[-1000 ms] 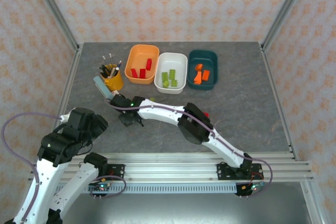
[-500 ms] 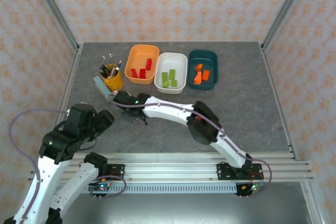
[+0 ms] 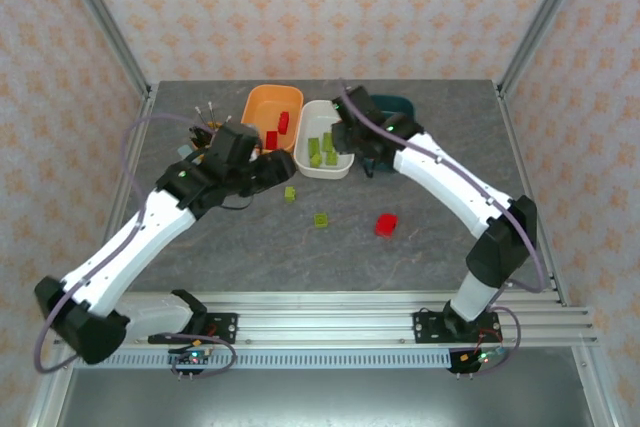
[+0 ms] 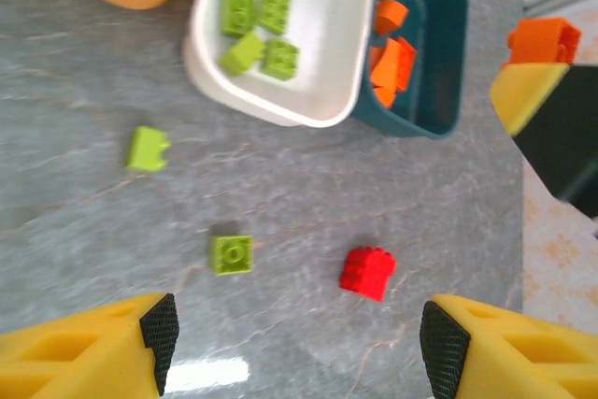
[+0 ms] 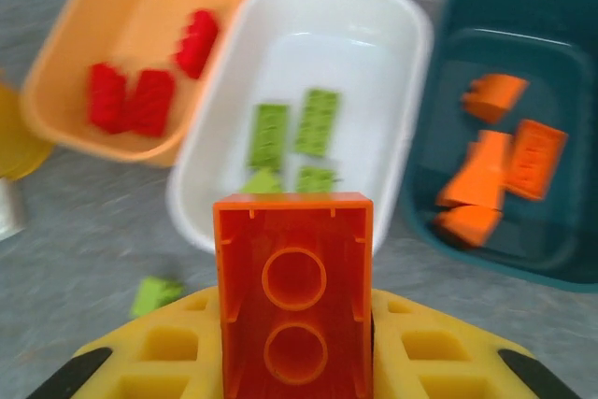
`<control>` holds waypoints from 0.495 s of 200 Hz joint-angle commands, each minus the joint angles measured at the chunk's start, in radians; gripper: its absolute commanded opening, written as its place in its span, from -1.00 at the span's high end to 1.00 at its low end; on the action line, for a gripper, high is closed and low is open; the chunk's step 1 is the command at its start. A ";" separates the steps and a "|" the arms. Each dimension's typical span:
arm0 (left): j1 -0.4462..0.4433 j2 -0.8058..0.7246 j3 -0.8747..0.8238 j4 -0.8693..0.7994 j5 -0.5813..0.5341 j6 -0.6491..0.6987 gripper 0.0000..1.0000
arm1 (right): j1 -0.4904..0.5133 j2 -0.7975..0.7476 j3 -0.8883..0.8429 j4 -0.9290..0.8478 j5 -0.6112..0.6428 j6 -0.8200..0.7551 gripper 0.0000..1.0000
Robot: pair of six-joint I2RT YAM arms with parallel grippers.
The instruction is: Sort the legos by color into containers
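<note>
A red brick (image 3: 386,224), a green brick (image 3: 321,219) and a second green brick (image 3: 290,193) lie loose on the gray table (image 3: 450,197) nearest the arms, the left gripper (image 4: 297,343) hovering over them with fingers apart and empty. Beyond, the right gripper (image 5: 294,362) is clamped on an orange brick (image 5: 293,277) near the front edge of the white tub (image 5: 327,53). That tub holds green bricks and sits between the orange tub (image 5: 154,16) of reds and the teal tub (image 5: 551,72) of oranges.

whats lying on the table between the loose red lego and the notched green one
One square lime green lego lies between the red lego and the notched green lego, touching neither, as the left wrist view shows.
</note>
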 commanded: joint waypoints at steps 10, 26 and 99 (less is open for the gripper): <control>-0.051 0.161 0.126 0.124 0.034 0.045 -0.45 | -0.143 0.042 0.025 -0.092 0.001 0.062 0.41; -0.060 0.245 0.179 0.144 0.055 0.048 -0.45 | -0.212 0.105 0.071 -0.110 -0.020 0.077 0.41; -0.059 0.495 0.373 0.149 0.077 0.063 -0.45 | -0.359 0.484 0.402 -0.145 -0.252 0.061 0.39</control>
